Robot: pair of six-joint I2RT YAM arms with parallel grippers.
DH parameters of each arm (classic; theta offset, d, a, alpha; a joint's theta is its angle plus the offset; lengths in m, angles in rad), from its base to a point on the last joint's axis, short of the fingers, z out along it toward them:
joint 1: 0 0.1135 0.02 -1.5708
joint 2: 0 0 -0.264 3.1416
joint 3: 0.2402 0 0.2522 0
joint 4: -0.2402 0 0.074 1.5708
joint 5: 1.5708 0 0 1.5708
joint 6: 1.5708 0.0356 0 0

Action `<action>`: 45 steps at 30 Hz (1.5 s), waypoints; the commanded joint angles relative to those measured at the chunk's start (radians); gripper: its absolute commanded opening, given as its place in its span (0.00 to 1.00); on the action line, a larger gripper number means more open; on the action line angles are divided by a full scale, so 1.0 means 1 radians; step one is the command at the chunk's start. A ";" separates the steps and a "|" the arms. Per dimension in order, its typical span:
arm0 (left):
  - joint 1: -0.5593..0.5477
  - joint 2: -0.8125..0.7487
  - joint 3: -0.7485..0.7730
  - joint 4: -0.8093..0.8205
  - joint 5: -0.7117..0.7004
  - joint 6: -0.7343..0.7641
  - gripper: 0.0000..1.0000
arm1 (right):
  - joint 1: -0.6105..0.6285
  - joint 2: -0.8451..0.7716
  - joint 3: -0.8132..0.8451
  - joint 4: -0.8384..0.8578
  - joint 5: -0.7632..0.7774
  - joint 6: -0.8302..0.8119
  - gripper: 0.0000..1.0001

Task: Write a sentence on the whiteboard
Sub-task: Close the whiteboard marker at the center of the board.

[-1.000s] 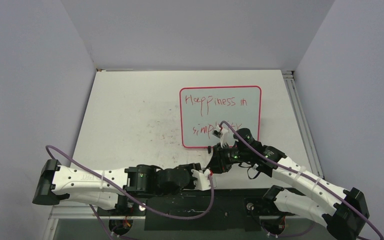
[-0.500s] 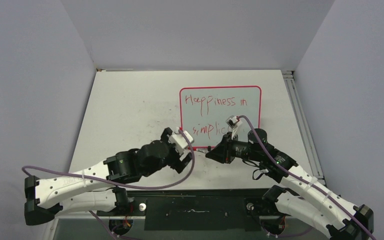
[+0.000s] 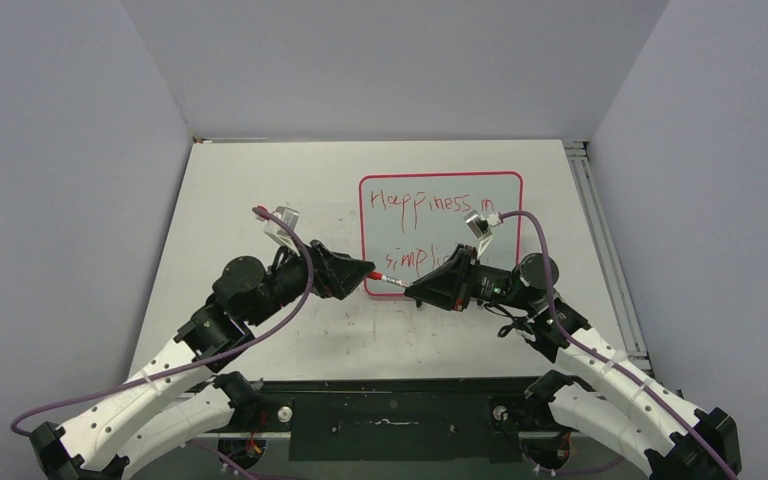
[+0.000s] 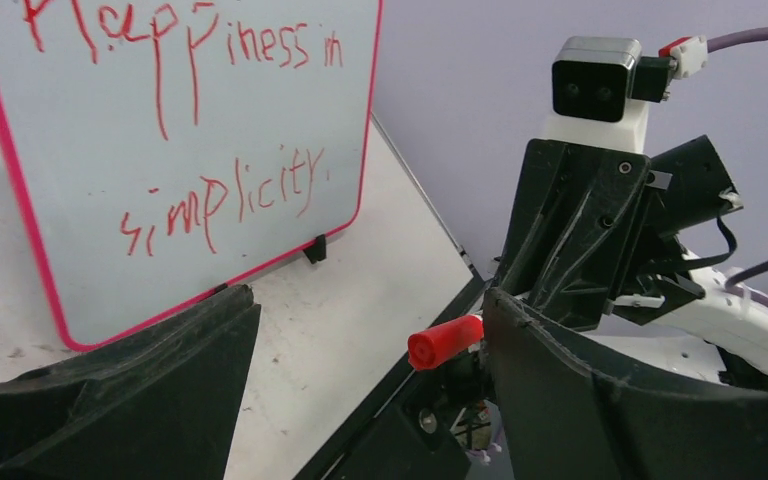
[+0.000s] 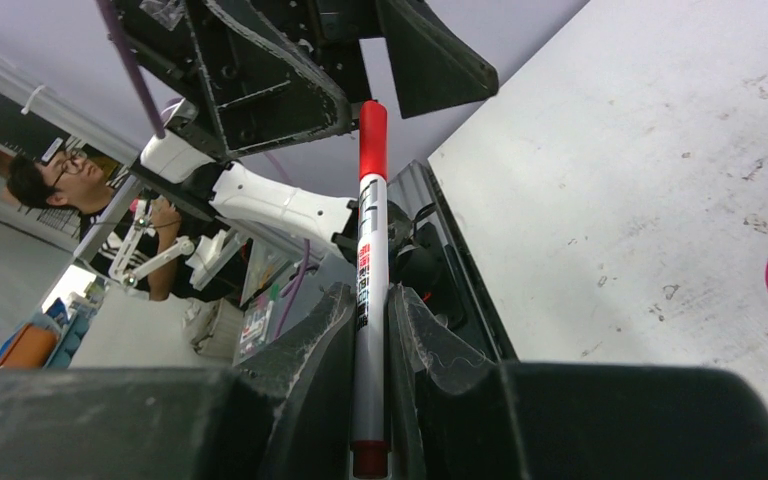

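Whiteboard first: the flat, pale grey-white rectangular whiteboard with rounded corners and a thin pink-red rim stands upright on the scuffed white tabletop, just beyond the tips of both claws. The thin red handwritten sentence sits on it in two lines. From the left claw's own camera it reads "Happiness in" above "simplicity", off to that claw's upper left. From above, the tail of the lower line is hidden behind the right claw.

The two claws point at each other, tip to tip, in front of the board. The right claw is clamped tight on a white-barrelled marker pen with a red cap. Its fingers pinch the barrel low down, so the capped end sticks out ahead of it towards the other claw.

The left claw stands wide open and has hold of nothing. Its two black fingers are spread to either side of the red cap. The cap lies between them, close to the finger on the right of that view, and I cannot tell whether it touches.

A small black clip foot shows at the board's lower corner.
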 commanded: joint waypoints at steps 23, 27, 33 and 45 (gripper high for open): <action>0.027 -0.003 -0.108 0.355 0.215 -0.223 0.16 | 0.013 0.009 0.013 0.158 -0.040 0.066 0.05; 0.027 0.007 -0.114 0.367 0.236 -0.233 0.00 | 0.014 0.014 0.024 0.103 -0.013 0.035 0.05; 0.026 0.018 -0.130 0.372 0.246 -0.234 0.00 | 0.014 0.019 0.022 0.094 0.015 0.018 0.05; -0.046 0.069 -0.158 0.438 0.248 -0.231 0.00 | 0.014 0.036 0.007 0.196 0.038 0.056 0.05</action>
